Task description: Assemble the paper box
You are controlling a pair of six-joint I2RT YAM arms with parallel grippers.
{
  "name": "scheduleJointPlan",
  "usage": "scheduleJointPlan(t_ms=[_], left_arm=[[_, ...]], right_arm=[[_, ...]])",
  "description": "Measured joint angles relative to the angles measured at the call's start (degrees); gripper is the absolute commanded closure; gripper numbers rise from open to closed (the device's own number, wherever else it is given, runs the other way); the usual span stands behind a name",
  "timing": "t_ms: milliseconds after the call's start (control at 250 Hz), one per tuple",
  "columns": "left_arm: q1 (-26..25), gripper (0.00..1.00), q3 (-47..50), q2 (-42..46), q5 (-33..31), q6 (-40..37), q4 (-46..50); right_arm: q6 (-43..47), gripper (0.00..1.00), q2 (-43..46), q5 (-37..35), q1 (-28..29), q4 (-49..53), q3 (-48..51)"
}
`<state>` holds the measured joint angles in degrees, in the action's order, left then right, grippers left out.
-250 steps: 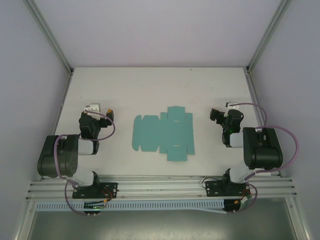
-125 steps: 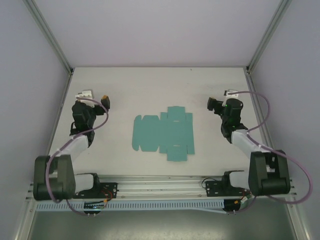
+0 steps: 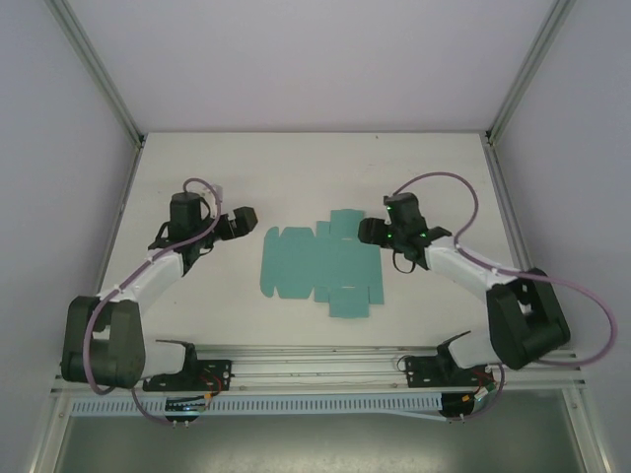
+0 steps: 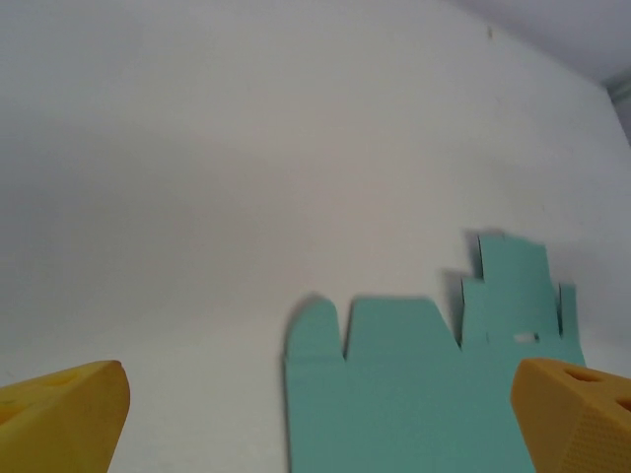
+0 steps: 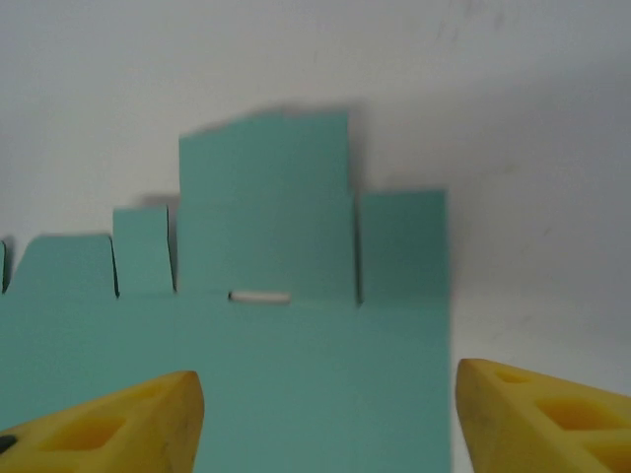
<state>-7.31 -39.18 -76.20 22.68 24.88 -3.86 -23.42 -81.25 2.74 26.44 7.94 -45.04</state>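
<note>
The paper box [image 3: 322, 263] is a flat teal-green die-cut sheet with flaps and a small slot, lying on the white table [image 3: 296, 168] in the middle. My left gripper [image 3: 245, 219] hovers just left of the sheet's far left corner, open; its yellow fingertips [image 4: 64, 414] frame the rounded left flaps of the paper box [image 4: 414, 384]. My right gripper [image 3: 370, 232] hangs over the sheet's right edge, open, with yellow fingertips [image 5: 542, 414] either side of the paper box [image 5: 296, 325] near its slot. Nothing is held.
Aluminium frame posts [image 3: 99, 74] and grey side walls bound the table. A rail [image 3: 315, 367] with both arm bases runs along the near edge.
Both arms have swung inward from the table's sides toward the sheet: the left gripper moved right, the right gripper moved left over the sheet's right edge. The sheet has not moved.
</note>
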Motion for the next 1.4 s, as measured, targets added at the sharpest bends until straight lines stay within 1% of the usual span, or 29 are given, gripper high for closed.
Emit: scheduleJointPlan(t_ms=[80,148,268,316,372,452,616,815,987,1199,1351,1399], left_arm=[[0.0,0.01,-1.7,-2.5,1.6,0.5,2.2],[-0.5,0.01,-3.3,-5.2,2.7,0.6,4.1],[-3.4,0.01,-7.2,-10.9,3.7,0.4,7.8],[-4.4,0.01,-8.7,-12.8,3.9,0.2,9.5],[-5.5,0.01,-10.1,-14.4,3.9,-0.2,11.5],[-5.9,0.01,-11.5,-15.5,3.8,-0.6,14.4],[-6.8,0.01,-15.7,-19.0,3.8,-1.3,20.6],[-10.5,0.01,-18.2,-23.4,3.8,-1.7,26.4],[-11.1,0.02,-20.1,-25.7,3.9,-1.2,28.2],[-11.1,0.06,-22.0,-27.2,4.8,-0.6,29.7],[-11.1,0.10,-22.1,-27.1,5.8,0.2,29.3],[-11.1,0.12,-21.9,-26.9,7.3,0.8,27.9]], right_arm=[[-1.2,0.36,-3.6,1.0,0.3,2.6,-2.5],[-2.1,0.37,-5.6,2.1,0.2,2.9,-3.1],[-3.0,0.43,-10.1,5.2,0.2,2.7,-3.3],[-3.7,0.46,-12.3,6.0,0.1,2.7,-3.5],[-4.2,0.47,-14.4,6.0,-0.2,2.9,-3.8],[-4.4,0.47,-14.9,5.4,-0.7,3.1,-5.4],[-4.4,0.51,-16.2,5.0,-1.4,2.8,-5.6],[-5.1,0.51,-16.3,6.9,-2.7,-1.8,-3.7],[-5.5,0.52,-16.6,8.6,-3.6,-6.7,-2.1],[-5.4,0.52,-16.7,9.4,-3.8,-11.7,-0.2],[-5.5,0.53,-16.7,9.6,-4.1,-15.4,1.6],[-5.5,0.53,-16.7,9.7,-4.2,-16.6,2.1]])
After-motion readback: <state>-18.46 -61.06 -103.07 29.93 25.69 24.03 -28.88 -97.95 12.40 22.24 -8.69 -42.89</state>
